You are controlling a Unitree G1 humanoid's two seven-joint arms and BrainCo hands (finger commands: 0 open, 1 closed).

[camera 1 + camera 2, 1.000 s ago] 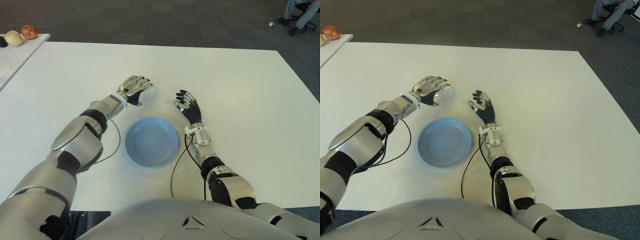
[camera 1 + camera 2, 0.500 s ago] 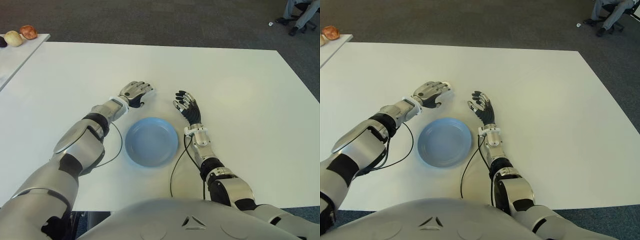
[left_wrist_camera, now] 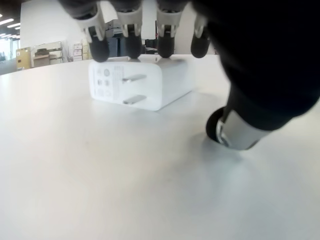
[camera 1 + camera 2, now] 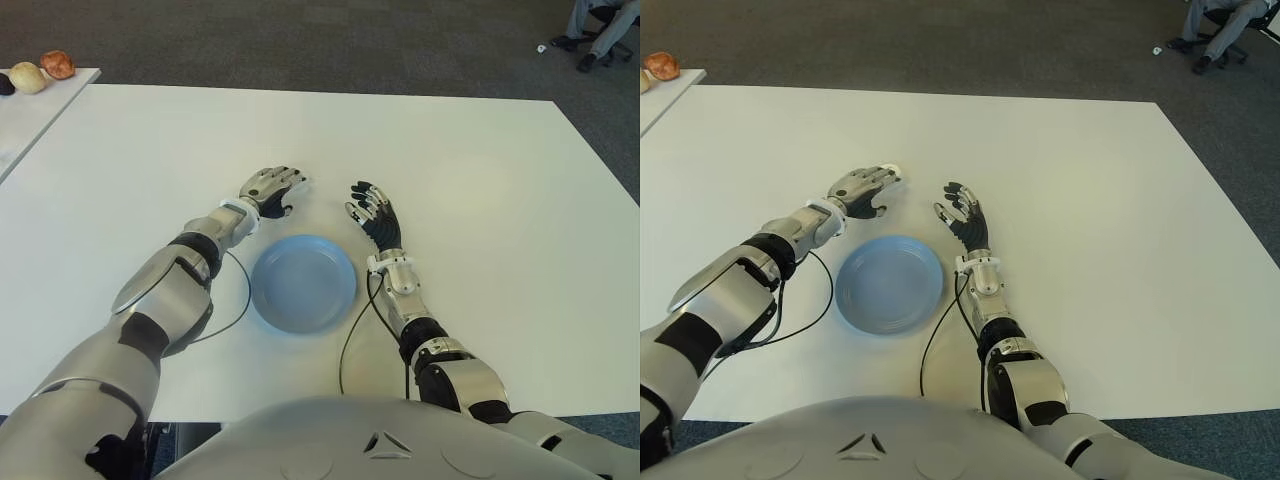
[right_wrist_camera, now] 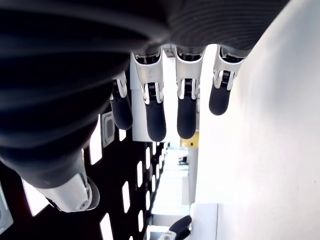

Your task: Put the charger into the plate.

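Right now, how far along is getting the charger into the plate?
Nothing is done: the blue plate is empty. In hand: the left hand is over the white charger on the table, not lifted. Grasp, lift and placing remain. The right hand shows right of the plate.

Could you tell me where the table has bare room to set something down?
The table is bare right of the right hand and beyond both hands. It is crowded where the left hand covers the charger, just behind the plate.
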